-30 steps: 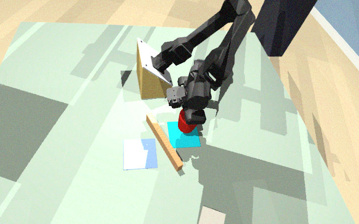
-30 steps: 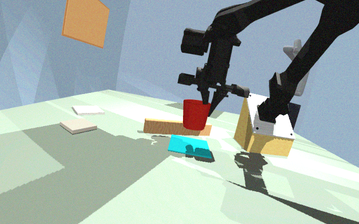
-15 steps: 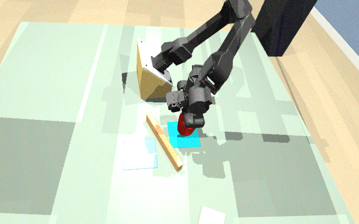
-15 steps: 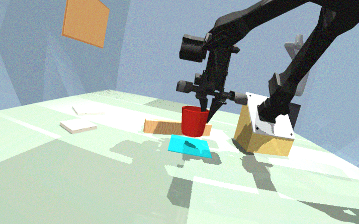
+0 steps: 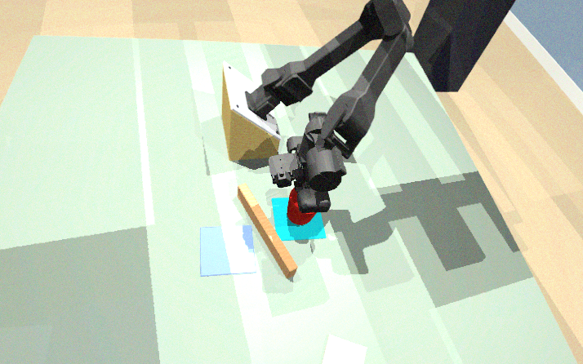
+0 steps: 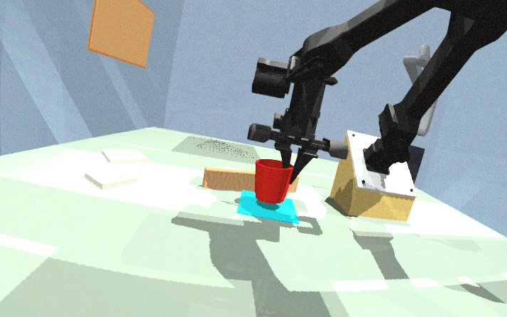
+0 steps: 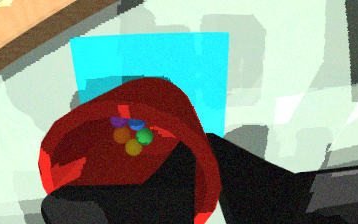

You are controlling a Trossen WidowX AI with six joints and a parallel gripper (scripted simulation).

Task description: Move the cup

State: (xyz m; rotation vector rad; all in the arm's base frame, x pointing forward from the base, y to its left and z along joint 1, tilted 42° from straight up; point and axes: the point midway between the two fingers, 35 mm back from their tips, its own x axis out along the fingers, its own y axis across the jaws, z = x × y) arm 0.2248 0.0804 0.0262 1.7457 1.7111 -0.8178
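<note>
The red cup (image 5: 300, 215) (image 6: 272, 181) (image 7: 167, 92) is upright or nearly so, a little above the cyan pad (image 5: 284, 233) (image 6: 247, 206) (image 7: 155, 55), with its shadow on the pad under it. My gripper (image 6: 290, 173) (image 7: 198, 140) is shut on the cup's wall, one finger inside the cup and one outside. Several marbles (image 7: 144, 136) lie together inside the cup: purple, blue, orange, green and yellow. The pale blue pad (image 5: 225, 250) lies across the wooden bar from the cup in the top view; it is not visible in the other views.
The long wooden bar (image 5: 266, 233) (image 6: 228, 179) (image 7: 20, 35) lies between the two pads. A yellow block with a white sloping top (image 5: 251, 139) (image 6: 381, 205) stands near the arm. Two pale tiles (image 6: 123, 155) (image 6: 109, 180) lie at the left in the exterior view.
</note>
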